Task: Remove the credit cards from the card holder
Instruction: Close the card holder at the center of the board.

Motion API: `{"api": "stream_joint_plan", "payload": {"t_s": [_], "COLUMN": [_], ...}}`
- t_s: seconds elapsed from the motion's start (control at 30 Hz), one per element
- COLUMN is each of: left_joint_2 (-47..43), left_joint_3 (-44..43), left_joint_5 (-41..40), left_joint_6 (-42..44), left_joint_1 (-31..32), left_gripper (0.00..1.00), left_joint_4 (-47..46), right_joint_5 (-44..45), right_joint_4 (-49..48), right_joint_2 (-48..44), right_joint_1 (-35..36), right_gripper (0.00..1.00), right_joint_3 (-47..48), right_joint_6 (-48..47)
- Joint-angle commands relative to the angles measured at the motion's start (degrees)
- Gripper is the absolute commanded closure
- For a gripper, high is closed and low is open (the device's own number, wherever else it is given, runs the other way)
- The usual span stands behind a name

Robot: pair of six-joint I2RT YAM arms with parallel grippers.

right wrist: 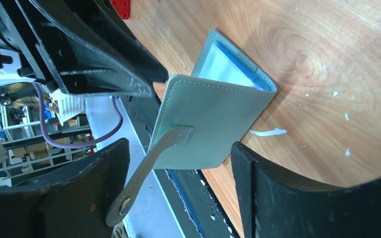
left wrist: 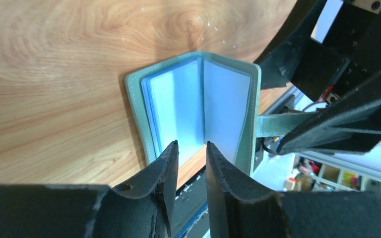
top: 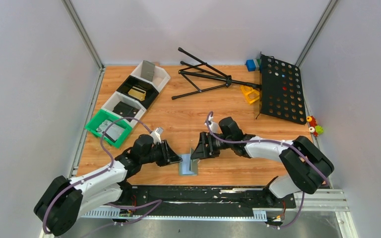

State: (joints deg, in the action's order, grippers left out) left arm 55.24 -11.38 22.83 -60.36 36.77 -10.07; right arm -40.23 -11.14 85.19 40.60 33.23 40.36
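Worktop (top: 188, 106) is carrying the whole setup, and both arms are reaching inward across its near edge towards one spot between them.

The card holder (top: 188, 165) is sitting at that spot, close to the near edge, directly between the two grippers. It is standing open in a V. Its open inner side is facing the left gripper (left wrist: 190, 146) and its closed outer cover is facing the right gripper (right wrist: 178, 145).

The right jaws are standing wide apart, released, straddling the outer cover without pressing on it.

The left jaws are standing only narrowly parted. The fold of the card holder is running straight in line with the gap between them, and the lower edge of the inner leaves is dropping out of sight behind the fingertips. Whether anything is being pinched there cannot be told.

The pocket sleeves (left wrist: 178, 104) are showing as pale translucent leaves inside the V. The side flap (right wrist: 149, 163) is hanging loose from the outer cover beside one finger of the right gripper.

The credit cards are not showing as separate items, so they are probably sitting inside the sleeves.

The left arm is the one positioned on the sleeve openings, so any withdrawal is likely falling to it, along the fold line. The right jaws are placed to steady the cover.
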Motion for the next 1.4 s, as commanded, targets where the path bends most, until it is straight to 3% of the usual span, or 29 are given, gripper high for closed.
{"api": "stream_joint_plan", "payload": {"t_s": [0.0, 0.03, 0.13, 0.2, 0.37, 0.8, 1.03, 1.23, 1.37], "left_joint_2": [-5.4, -7.0, -10.1, -10.3, -6.9, -10.5, -11.4, -16.6, -20.3], "left_joint_3": [-5.5, -6.6, -7.1, -6.7, -6.3, -5.3, -6.0, -9.6, -10.7], "left_joint_5": [-9.0, -12.4, -16.6, -16.1, -12.6, -14.6, -16.0, -27.1, -29.0], "left_joint_6": [6.3, 7.4, 8.6, 8.6, 8.7, 8.9, 10.3, 12.1, 12.0], "left_joint_1": [0.3, 0.2, 0.2, 0.2, 0.2, 0.2, 0.3, 0.2, 0.3], "left_gripper": [0.66, 0.66, 0.64, 0.64, 0.64, 0.63, 0.63, 0.6, 0.55], "left_joint_4": [15.2, 20.5, 24.6, 24.4, 21.4, 24.3, 26.6, 38.6, 42.1], "right_joint_5": [1.1, 1.3, 0.5, -0.4, 0.0, 1.0, 4.0, 13.1, 18.4], "right_joint_4": [2.1, 2.8, 2.8, 2.5, 1.5, -3.1, 5.5, 16.2, 19.1], "right_joint_2": [-4.0, -4.9, -6.8, -6.9, -2.0, 13.3, 6.9, 2.0, 0.8], "right_joint_1": [0.9, 1.1, 1.9, 2.9, 6.6, 8.3, 8.2, 8.2, 8.0], "right_gripper": [0.24, 0.22, 0.18, 0.24, 0.25, 0.2, 0.23, 0.32, 0.35], "right_joint_3": [0.4, 0.5, 0.8, 1.9, 5.4, 9.1, 11.3, 11.9, 11.0], "right_joint_6": [-2.5, -2.9, -3.3, -3.2, -3.2, -2.4, -5.8, -7.6, -7.5]}}
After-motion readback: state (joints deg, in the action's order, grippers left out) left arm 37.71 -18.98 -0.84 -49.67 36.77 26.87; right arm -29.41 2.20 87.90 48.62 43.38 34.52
